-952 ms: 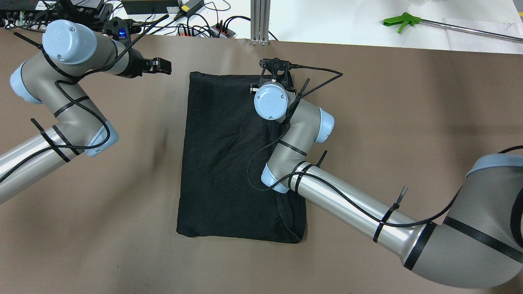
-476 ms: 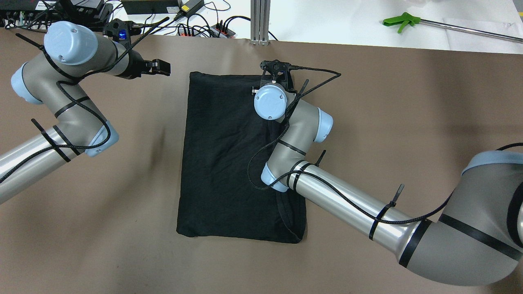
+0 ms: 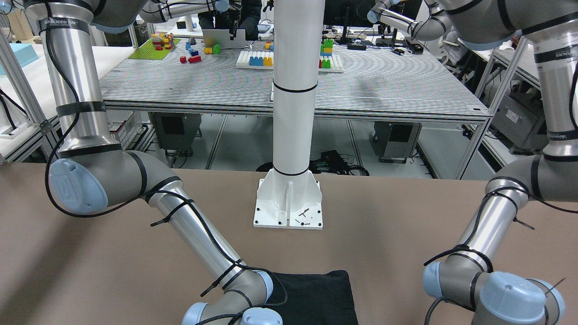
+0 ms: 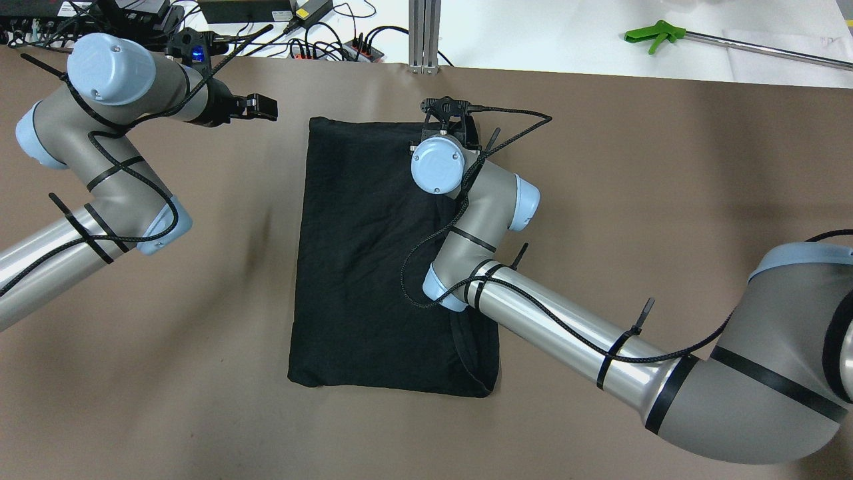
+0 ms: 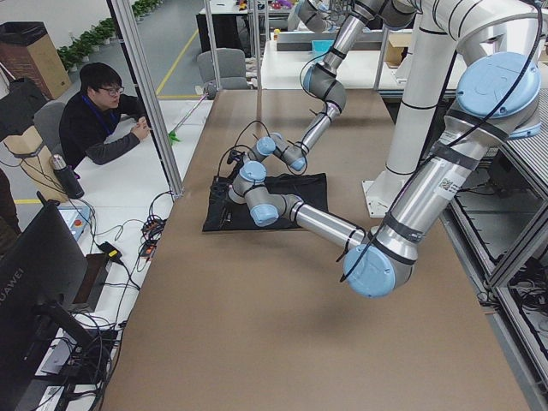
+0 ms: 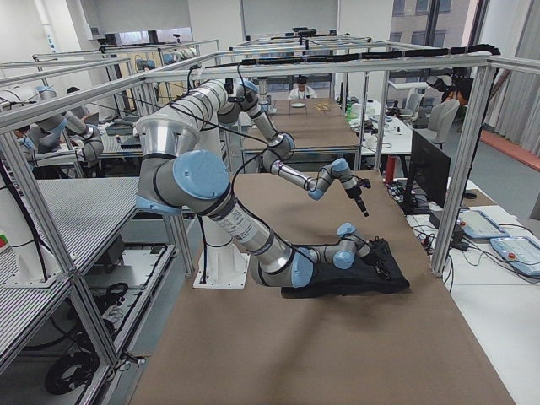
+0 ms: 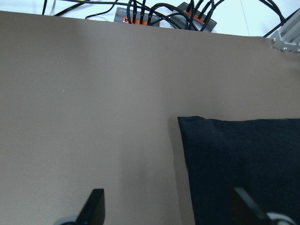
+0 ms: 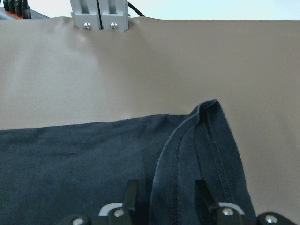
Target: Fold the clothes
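Note:
The clothes [image 4: 380, 253] are one black garment, folded into a tall rectangle in the middle of the brown table; they also show in the front-facing view [image 3: 316, 293]. My right gripper [image 8: 166, 194] is low over the far right corner, mostly hidden under its wrist in the overhead view. It is open, its fingers [image 8: 130, 192] standing on either side of the stitched hem [image 8: 206, 136]. My left gripper [image 4: 265, 107] hangs open in the air, left of the garment's far left corner [image 7: 187, 121], with nothing between its fingers [image 7: 95, 206].
Cables and power strips [image 4: 333, 47] lie along the far table edge, beside an aluminium post [image 4: 424, 33]. A green-handled grabber tool [image 4: 656, 33] rests on the white surface at back right. The white column base [image 3: 289, 203] stands behind the garment. A person [image 5: 103, 120] sits beyond the table.
My right wrist has come down a little at the garment's far edge. The left arm has barely shifted. The garment lies as before.

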`<state>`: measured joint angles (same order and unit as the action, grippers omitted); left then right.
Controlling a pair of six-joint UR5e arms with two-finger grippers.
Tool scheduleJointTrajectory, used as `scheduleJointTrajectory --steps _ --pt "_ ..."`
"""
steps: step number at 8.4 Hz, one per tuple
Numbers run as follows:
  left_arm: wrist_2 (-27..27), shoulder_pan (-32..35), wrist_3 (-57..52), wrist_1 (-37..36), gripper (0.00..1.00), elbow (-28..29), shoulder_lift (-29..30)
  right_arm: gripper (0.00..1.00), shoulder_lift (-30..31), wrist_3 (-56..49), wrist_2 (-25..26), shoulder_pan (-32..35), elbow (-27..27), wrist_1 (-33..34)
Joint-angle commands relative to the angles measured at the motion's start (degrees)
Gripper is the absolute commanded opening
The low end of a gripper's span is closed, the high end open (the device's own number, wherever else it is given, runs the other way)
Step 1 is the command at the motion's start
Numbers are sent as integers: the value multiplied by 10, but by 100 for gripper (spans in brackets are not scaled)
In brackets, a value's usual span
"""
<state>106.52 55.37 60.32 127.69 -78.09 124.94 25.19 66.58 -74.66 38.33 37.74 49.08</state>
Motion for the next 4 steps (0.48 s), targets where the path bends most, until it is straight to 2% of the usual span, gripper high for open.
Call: scheduleJointTrajectory --steps 1,2,4 --pt "0 0 1 10 95 2 -1 4 -1 -21 0 1 -2 0" --pt "0 1 1 10 95 2 -1 0 -1 -35 0 1 -2 -1" --pt "0 0 2 10 95 1 0 0 -1 -36 -9 10 -1 -1"
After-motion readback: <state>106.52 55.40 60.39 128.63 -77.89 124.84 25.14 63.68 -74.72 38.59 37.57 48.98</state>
